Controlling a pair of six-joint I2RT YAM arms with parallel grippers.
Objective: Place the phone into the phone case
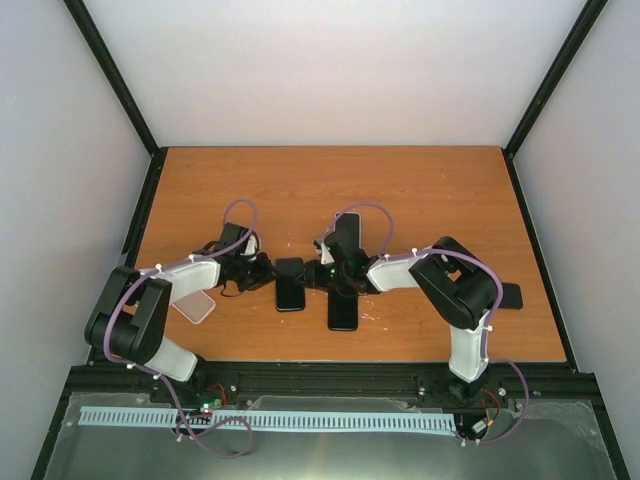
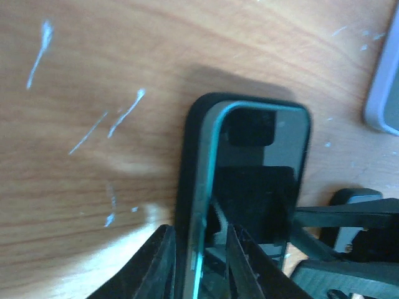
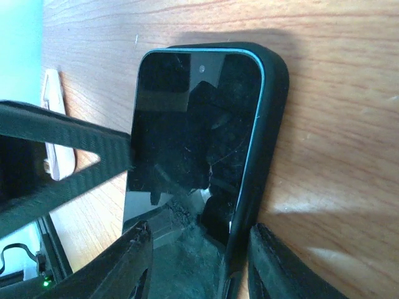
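A black-screened phone [image 1: 290, 283] with a teal rim lies face up in a black phone case at the table's middle, between both grippers. In the left wrist view the phone [image 2: 262, 162] sits in the case [image 2: 190, 156]. My left gripper [image 2: 199, 230] pinches the case's long left edge, one finger outside the wall and one over the screen. In the right wrist view my right gripper [image 3: 199, 233] is open and straddles the opposite edge of the case [image 3: 274, 93]. Its outer finger is against the wall and its inner finger is above the phone [image 3: 193, 124]. The grippers show in the top view, left [image 1: 263, 272] and right [image 1: 318, 277].
A second dark phone [image 1: 343, 308] lies just right of the cased one and a third [image 1: 347, 228] lies behind the right gripper. A pale pink case [image 1: 195, 305] lies under the left arm. A black flat object [image 1: 510, 296] lies at the right.
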